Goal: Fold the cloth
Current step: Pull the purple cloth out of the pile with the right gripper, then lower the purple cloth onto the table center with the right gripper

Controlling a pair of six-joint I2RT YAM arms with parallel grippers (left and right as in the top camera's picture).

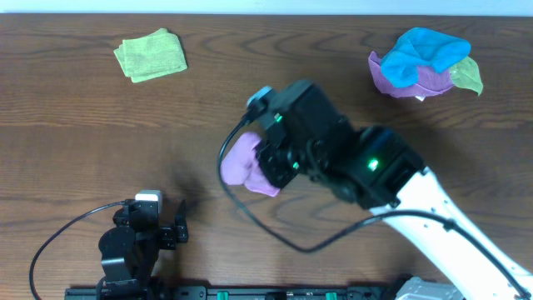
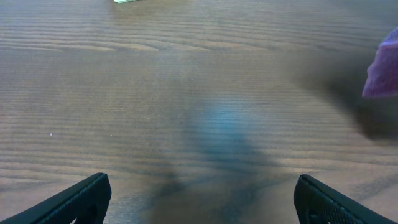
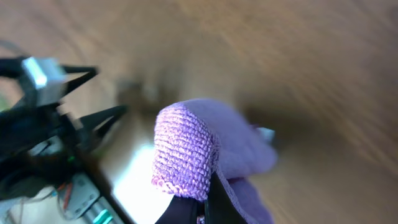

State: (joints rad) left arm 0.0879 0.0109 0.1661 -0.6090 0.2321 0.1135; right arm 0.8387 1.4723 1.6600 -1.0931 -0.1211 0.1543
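The soft orchid-pink microfibre cloth [image 1: 243, 163] is gathered into a rounded lump, not spread flat, over the middle of the brown wood-grain table [image 1: 75, 142]. Only its left part shows from overhead, the rest being hidden beneath my right arm [image 1: 366, 167], a black wrist housing on a white link that reaches in from the lower right. In the right wrist view my right jaws are closed on the cloth: two dark fingers [image 3: 186, 208] meet at the bottom edge with a fold of the knitted fabric pinched between them, and the cloth bulges upward from that pinch. The cloth's underside is held clear of the table.

My left arm [image 1: 129, 246] sits at the near edge of the table, to the lower left of the cloth and apart from it. My left jaws stand wide apart and hold nothing, with bare table between the two black fingertips [image 2: 87, 199]. The cloth appears only as a pink patch at the right edge of the left wrist view.

A light-green folded square cloth [image 1: 151, 55] lies at the far left, well apart from the pink cloth. At the far right, a bright-blue crumpled cloth [image 1: 420, 50] rests on a purple bunched cloth [image 1: 400, 85]
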